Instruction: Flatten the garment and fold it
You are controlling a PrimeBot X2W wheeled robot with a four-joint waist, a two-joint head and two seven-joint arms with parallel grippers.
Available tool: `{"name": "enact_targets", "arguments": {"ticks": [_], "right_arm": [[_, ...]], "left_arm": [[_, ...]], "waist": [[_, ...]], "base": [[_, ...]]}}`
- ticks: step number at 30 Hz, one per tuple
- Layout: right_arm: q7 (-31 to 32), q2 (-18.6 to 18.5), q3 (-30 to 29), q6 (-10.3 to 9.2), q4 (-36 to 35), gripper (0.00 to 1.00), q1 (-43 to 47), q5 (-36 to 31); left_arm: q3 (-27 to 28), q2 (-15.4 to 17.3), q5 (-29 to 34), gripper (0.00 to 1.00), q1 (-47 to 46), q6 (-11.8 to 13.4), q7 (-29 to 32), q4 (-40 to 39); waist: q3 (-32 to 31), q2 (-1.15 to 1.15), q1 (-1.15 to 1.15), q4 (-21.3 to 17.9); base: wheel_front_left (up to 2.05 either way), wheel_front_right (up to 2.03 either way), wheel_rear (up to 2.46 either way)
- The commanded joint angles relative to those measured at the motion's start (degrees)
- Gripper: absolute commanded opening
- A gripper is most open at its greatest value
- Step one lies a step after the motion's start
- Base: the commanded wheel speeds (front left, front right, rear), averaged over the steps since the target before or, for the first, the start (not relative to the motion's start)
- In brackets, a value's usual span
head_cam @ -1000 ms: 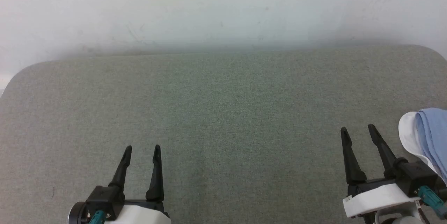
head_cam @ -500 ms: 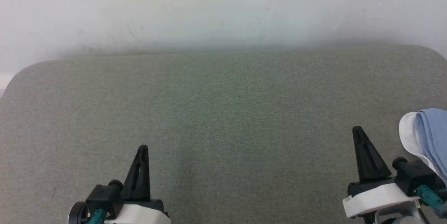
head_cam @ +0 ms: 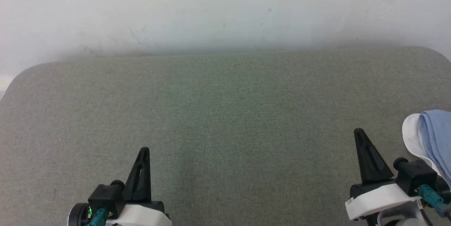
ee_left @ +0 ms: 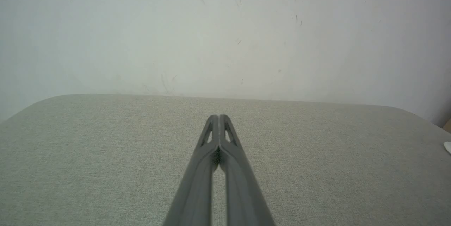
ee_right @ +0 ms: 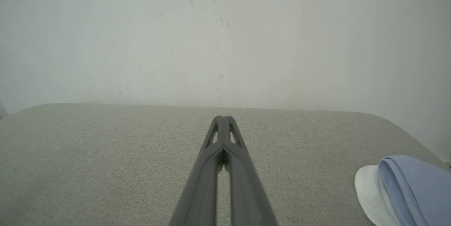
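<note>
While the garment (head_cam: 435,138) lay bunched at the right edge of the head view, pale blue folds over a white part, much of it ran out of frame, so its lie could not be read. Left fingers (head_cam: 141,176) at lower left and right fingers (head_cam: 368,162) at lower right were each pressed fully together, holding nothing, over bare grey-green desk (head_cam: 225,113). Garment sat just beside the right fingers, apart from their tips, and well apart from the left.

Judgement: task barely begun; the step in hand was fetching the cloth to the open middle of the desk. To do it well, the right fingers would need to part before reaching, swing toward the right edge, and pinch one outer blue layer rather than the whole heap, then draw it centre-ward low and slow. Soft knit likely to slump and trail; left fingers best kept ready for an opposite edge
</note>
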Motion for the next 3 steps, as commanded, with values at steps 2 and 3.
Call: {"name": "enact_targets", "arguments": {"ticks": [2, 3], "right_arm": [[0.40, 0.07, 0.03, -0.01, -0.35, 0.00, -0.45, -0.68], [0.51, 0.07, 0.03, -0.01, -0.37, 0.00, -0.47, -0.73]], "left_arm": [[0.39, -0.03, 1.03, 0.00, -1.06, 0.05, 0.47, 0.00], [0.42, -0.03, 1.10, 0.00, -1.10, 0.05, 0.58, 0.00]], "waist": [[-0.04, 0.00, 0.00, 0.00], [-0.06, 0.00, 0.00, 0.00]], "base": [[0.00, 0.00, 0.00], [0.00, 0.00, 0.00]]}}
